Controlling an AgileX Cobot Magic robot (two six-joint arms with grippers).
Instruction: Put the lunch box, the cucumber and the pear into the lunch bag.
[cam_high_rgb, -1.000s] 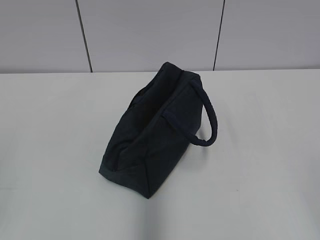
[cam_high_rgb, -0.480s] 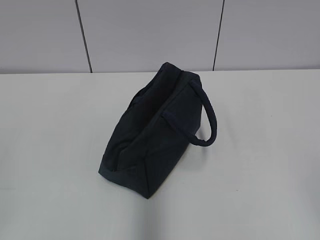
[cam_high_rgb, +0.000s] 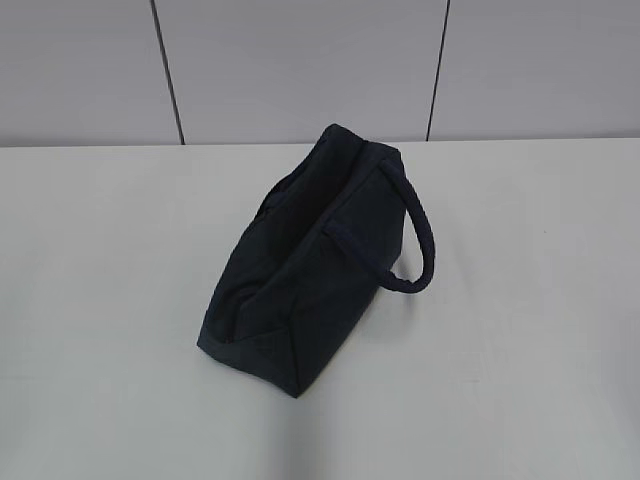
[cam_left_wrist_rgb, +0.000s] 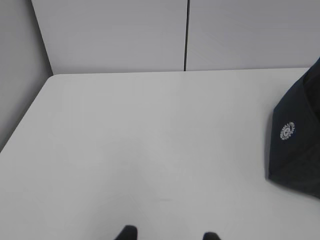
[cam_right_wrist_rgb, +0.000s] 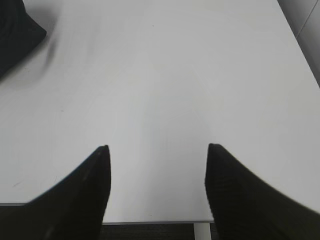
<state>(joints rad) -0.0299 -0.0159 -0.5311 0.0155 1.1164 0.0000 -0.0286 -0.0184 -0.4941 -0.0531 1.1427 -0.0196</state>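
Pale grey wall panels (cam_high_rgb: 300, 65) with dark vertical seams stand behind a white table (cam_high_rgb: 110, 300), and on that table sits the lunch bag (cam_high_rgb: 300, 270), a dark navy fabric bag resting on its base with one narrow end turned toward the exterior camera. Its padded handle (cam_high_rgb: 418, 240) loops out from the top edge and droops down the side that faces right in that view. The top gapes open, but the inside shows only dark, and whether the lunch box, cucumber or pear lie within cannot be told.

From the left gripper (cam_left_wrist_rgb: 167, 236) the bag lies ahead and off to the right, well apart; only one dark end of it enters the left wrist view, bearing a small round white logo (cam_left_wrist_rgb: 287, 130). Just the two fingertips (cam_left_wrist_rgb: 126, 233) of this gripper peek in at the bottom edge, spread with bare table between them and nothing held.

From the right gripper (cam_right_wrist_rgb: 157, 150) the bag lies ahead and far to the left, only a dark corner of it reaching into the upper left of the right wrist view. This gripper's two black fingers (cam_right_wrist_rgb: 85, 195) stand wide apart over bare white tabletop near the table's front edge, grasping nothing.
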